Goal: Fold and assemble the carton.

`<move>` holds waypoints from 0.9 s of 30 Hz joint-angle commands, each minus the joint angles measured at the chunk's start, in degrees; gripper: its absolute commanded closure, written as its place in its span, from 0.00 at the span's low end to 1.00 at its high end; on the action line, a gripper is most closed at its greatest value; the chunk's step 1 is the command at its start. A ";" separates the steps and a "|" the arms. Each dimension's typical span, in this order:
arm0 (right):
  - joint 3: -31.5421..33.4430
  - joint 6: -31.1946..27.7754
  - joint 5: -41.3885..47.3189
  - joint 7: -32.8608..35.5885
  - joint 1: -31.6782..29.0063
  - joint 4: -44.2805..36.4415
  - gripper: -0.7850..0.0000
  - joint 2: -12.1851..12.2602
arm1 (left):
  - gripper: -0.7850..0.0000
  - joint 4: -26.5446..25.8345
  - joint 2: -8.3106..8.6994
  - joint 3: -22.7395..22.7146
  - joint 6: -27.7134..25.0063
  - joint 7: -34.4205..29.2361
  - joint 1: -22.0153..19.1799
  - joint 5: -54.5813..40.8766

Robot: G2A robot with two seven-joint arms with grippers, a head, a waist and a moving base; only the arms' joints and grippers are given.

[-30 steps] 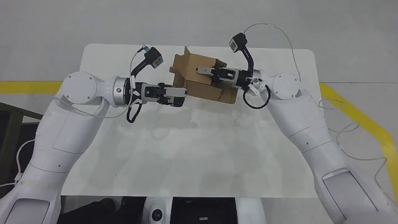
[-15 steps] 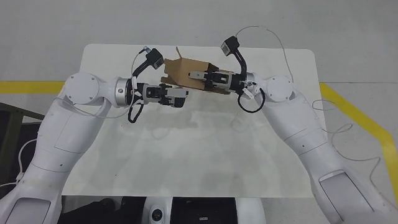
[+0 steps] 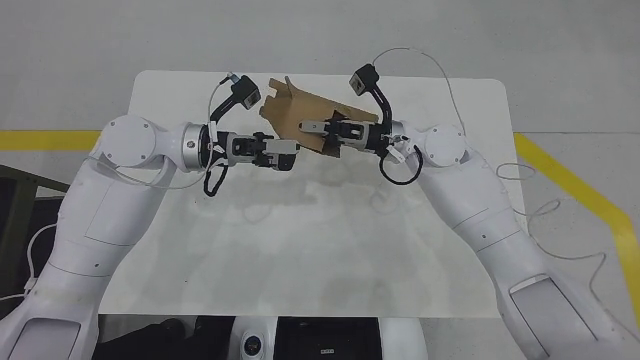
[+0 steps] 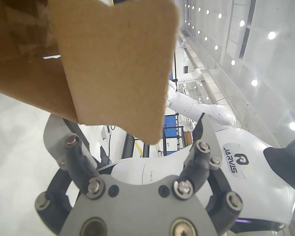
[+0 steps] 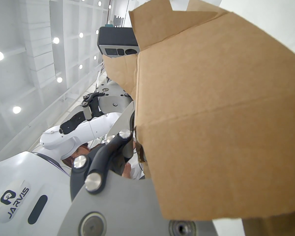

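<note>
The carton [image 3: 295, 115] hangs over the far middle of the desk [image 3: 200, 260], held by the right claw [image 3: 318, 125]. In the top view its long axis runs on a slant, from the far left down to the near right. The end with the loose flaps points far-left, toward the left arm, and the other end lies along the right wrist. The body is tilted, not square to the desk edges.

The right claw is closed on a carton wall. In the right wrist view one finger [image 5: 126, 119] lies against the outside of the brown panel [image 5: 211, 111]; the other is hidden behind the card.

The left claw [image 3: 288, 154] sits just beside the carton's near-left corner. Its jaws stand wide and grip nothing. In the left wrist view a flap [image 4: 118, 62] with a rounded corner reaches down into the gap of that claw [image 4: 134, 128]. One finger [image 4: 202, 133] stands apart from the flap, and the other is partly behind the card. I cannot tell whether the flap touches either finger.
</note>
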 commanded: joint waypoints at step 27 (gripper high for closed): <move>8.62 2.79 -0.37 15.02 0.10 2.72 1.00 3.09 | 0.00 4.23 1.52 -5.21 -1.68 2.37 1.65 8.78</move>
